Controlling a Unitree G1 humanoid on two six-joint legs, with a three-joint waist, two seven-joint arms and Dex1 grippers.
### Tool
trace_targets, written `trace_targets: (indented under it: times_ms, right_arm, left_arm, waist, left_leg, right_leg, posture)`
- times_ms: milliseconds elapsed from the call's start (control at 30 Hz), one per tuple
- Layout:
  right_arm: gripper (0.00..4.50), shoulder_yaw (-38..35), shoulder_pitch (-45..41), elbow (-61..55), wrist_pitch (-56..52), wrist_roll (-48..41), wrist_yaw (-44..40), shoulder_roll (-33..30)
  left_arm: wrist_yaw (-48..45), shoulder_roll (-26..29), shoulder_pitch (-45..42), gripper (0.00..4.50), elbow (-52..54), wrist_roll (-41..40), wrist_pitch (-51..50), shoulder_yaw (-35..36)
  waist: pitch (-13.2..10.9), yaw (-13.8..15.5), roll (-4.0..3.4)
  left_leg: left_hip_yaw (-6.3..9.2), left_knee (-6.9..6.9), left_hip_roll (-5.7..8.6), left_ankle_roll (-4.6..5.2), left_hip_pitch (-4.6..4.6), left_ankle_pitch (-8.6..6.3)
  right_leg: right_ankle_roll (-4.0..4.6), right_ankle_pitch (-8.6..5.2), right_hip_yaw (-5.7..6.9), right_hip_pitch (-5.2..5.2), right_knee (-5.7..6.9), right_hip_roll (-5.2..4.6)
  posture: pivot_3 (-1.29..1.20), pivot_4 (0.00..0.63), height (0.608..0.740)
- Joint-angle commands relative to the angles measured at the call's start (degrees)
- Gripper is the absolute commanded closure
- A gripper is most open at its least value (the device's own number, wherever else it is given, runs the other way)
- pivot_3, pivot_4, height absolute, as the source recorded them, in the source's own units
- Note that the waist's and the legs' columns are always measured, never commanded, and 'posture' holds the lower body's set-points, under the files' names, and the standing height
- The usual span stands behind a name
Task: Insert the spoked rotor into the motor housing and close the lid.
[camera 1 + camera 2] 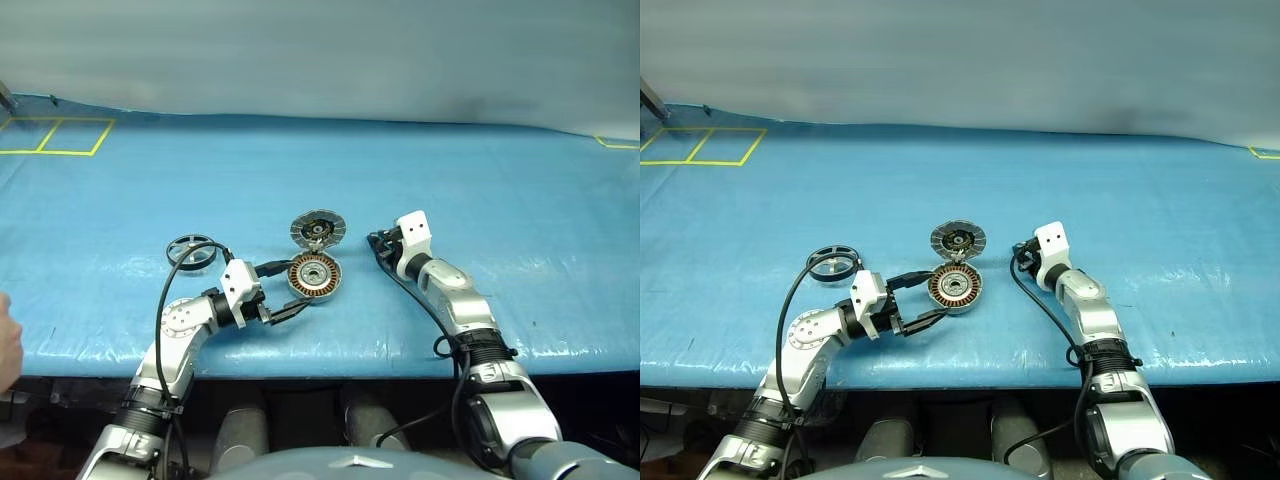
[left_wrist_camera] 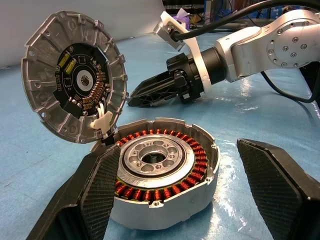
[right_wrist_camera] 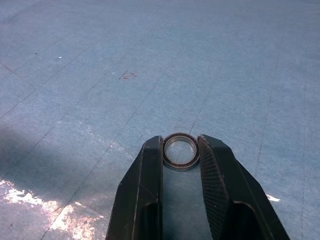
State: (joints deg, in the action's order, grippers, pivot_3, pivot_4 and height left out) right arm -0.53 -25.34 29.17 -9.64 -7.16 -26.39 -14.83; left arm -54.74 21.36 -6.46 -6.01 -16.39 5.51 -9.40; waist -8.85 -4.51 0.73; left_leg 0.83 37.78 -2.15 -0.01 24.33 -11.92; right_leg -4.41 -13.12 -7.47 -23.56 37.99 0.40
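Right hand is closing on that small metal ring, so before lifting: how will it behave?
The small metal ring looks rigid and light. Its smooth, shiny rim may slip between the right hand's fingers. Being round and thin, it would probably roll away across the blue table if dropped.

The tabletop (image 1: 520, 200) is covered by a blue sheet with a slight sheen, and glare is reflected near its front edge. Yellow tape rectangles (image 1: 58, 136) are marked at its far left corner. A plain pale grey wall (image 1: 320, 50) is seen behind.
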Motion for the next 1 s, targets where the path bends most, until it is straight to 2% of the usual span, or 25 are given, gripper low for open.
trace_targets:
  times_ms: [33, 233, 367, 533, 767, 1000]
  right_arm:
    - [3.84, -0.5, 2.85, -3.67, -2.64, -0.45, 1.13, 0.61]
    - [3.84, -0.32, 9.63, -16.7, -6.6, -1.82, 1.41, 0.69]
    - [3.84, 1.74, 16.46, -32.3, -10.9, -3.99, -2.73, -1.81]
    - [3.84, 5.6, 21.51, -43.56, -13.99, -4.93, -7.52, -6.13]
    - [3.84, 9.82, 21.38, -47.48, -14.14, -6.58, -11.14, -6.35]
    - [3.84, 12.69, 17.14, -43.73, -13.21, -5.1, -11.35, -4.79]
  left_arm:
    - [0.17, 0.83, 0.23, 0.43, 2.34, -0.3, 0.05, 1.24]
    - [-0.68, 1.48, 0.63, 0.43, 2.94, -1.3, -1.0, 1.07]
    - [-2.07, 2.37, 1.1, 0.43, 3.17, -2.31, -2.4, 1.18]
    - [-3.86, 2.64, 1.32, 0.43, 3.16, -3.06, -2.48, 0.84]
    - [-6.92, 2.66, 1.17, 0.43, 1.27, -3.58, -1.67, 0.97]
    - [-6.88, 1.81, 1.15, 0.43, 0.18, -3.81, 0.02, 1.82]
  waist:
    - [0.01, 0.04, -0.01]
    - [0.01, 0.23, 0.0]
    - [0.0, 0.37, -0.03]
    - [-0.01, 0.22, -0.03]
    - [-0.02, 0.27, -0.02]
    - [-0.02, 0.35, 0.01]
  left_leg:
    - [0.0, -0.01, 0.0, 0.0, 0.0, 0.0]
    - [0.01, -0.26, 0.0, 0.0, 0.01, 0.0]
    - [0.01, -0.42, 0.0, 0.0, 0.02, 0.0]
    - [-0.03, -0.47, -0.03, -0.01, 0.0, 0.0]
    - [-0.05, -0.47, -0.03, -0.02, -0.01, -0.01]
    - [-0.05, -0.5, -0.03, -0.02, 0.0, -0.01]
  right_leg:
    - [0.01, -0.01, 0.0, 0.0, 0.0, 0.0]
    - [0.08, -0.05, 0.0, -0.07, -0.11, -0.01]
    - [0.17, -0.12, 0.01, -0.17, -0.13, -0.01]
    - [0.21, -0.15, 0.01, -0.23, -0.11, -0.01]
    - [0.22, -0.16, 0.02, -0.23, -0.17, -0.04]
    - [0.23, -0.16, 0.02, -0.24, -0.19, -0.05]
  posture:
    - [0.0, 0.15, 0.74]
    - [0.0, 0.15, 0.74]
    - [0.0, 0.15, 0.74]
    - [0.0, 0.15, 0.74]
    - [0.0, 0.15, 0.74]
    - [0.0, 0.15, 0.74]
